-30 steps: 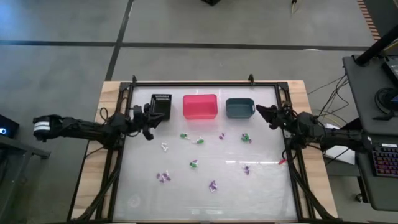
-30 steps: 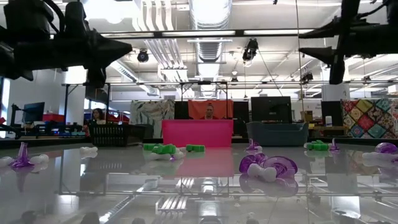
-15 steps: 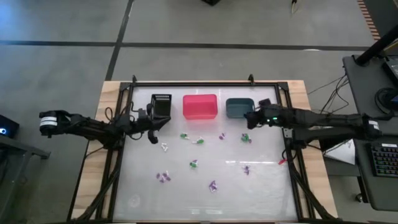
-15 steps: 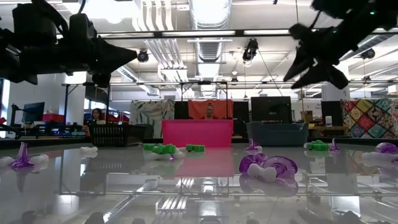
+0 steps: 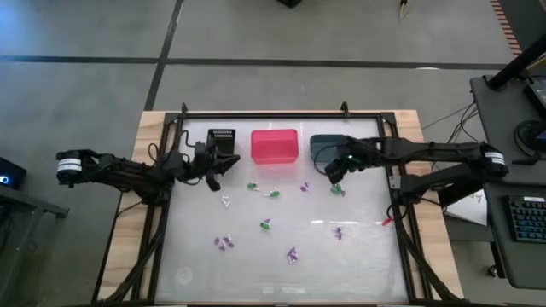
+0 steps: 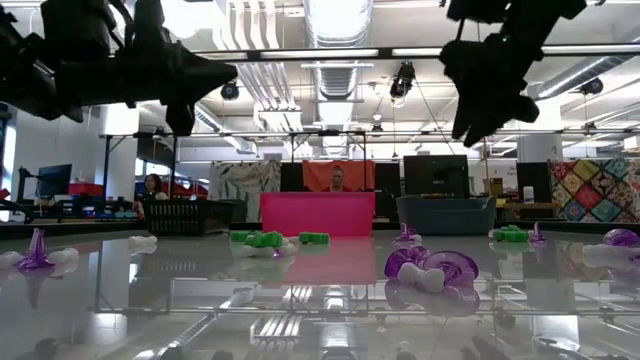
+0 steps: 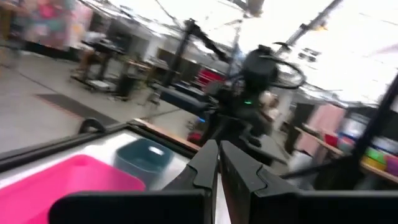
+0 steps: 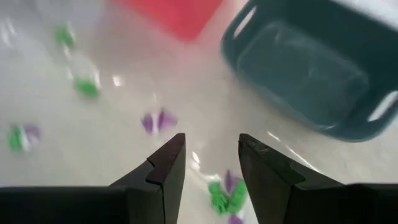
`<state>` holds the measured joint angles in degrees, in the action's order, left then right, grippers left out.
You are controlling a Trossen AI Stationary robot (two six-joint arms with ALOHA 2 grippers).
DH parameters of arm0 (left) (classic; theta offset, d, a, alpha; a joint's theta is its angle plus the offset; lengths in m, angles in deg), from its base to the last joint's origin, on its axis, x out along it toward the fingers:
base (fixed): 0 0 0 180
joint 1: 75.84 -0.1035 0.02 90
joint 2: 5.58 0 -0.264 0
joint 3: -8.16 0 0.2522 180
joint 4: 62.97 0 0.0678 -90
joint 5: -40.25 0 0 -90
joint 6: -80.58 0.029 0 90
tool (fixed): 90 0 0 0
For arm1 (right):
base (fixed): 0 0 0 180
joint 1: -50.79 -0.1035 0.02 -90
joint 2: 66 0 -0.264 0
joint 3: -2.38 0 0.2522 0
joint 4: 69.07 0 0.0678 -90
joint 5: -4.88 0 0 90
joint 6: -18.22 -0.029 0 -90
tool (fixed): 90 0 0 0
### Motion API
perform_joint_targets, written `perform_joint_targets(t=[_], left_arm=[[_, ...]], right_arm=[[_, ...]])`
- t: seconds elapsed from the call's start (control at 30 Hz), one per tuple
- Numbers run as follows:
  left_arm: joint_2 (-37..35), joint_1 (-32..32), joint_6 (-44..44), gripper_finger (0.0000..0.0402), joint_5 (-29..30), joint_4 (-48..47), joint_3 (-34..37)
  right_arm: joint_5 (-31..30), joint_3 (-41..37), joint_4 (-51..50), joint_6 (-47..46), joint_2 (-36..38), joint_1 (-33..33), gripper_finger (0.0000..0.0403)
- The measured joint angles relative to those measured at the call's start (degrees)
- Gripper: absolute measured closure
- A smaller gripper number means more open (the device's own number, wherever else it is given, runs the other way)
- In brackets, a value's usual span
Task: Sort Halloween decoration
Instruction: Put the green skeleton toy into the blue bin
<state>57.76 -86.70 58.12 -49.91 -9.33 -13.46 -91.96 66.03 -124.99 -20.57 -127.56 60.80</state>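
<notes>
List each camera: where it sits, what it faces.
High: overhead, straight down on table, both arms.
Low: table height, looking level at pink bin, arms overhead.
Left wrist: past shut left gripper toward right arm.
Right wrist: past open right gripper down at green-purple trinket.
Shared: teal bin in all four.

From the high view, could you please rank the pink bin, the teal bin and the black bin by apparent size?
1. Pink bin, largest.
2. Teal bin, partly hidden under the right arm, so unsure.
3. Black bin, smallest.
</notes>
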Motion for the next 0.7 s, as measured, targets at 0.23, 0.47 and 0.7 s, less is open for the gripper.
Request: perform_joint_targets(t=[0.23, 0.47, 0.7], left_arm=[[-0.43, 0.98, -2.77, 0.0400, -6.83, 6.90, -0.04], [-0.57, 1.06, -4.15, 0.0400, -6.84, 5.86, 0.03], [0.06, 1.03, -2.52, 0.0400, -6.54, 5.90, -0.44]], right_arm=[[5.39, 3.78, -6.49, 6.13, -8.26, -0.25, 0.0261], [4.86, 6.45, -3.60, 6.65, -16.23, -0.25, 0.0261], [5.54, 11.39, -3.62, 15.08, -23.99, -0.73, 0.0261]])
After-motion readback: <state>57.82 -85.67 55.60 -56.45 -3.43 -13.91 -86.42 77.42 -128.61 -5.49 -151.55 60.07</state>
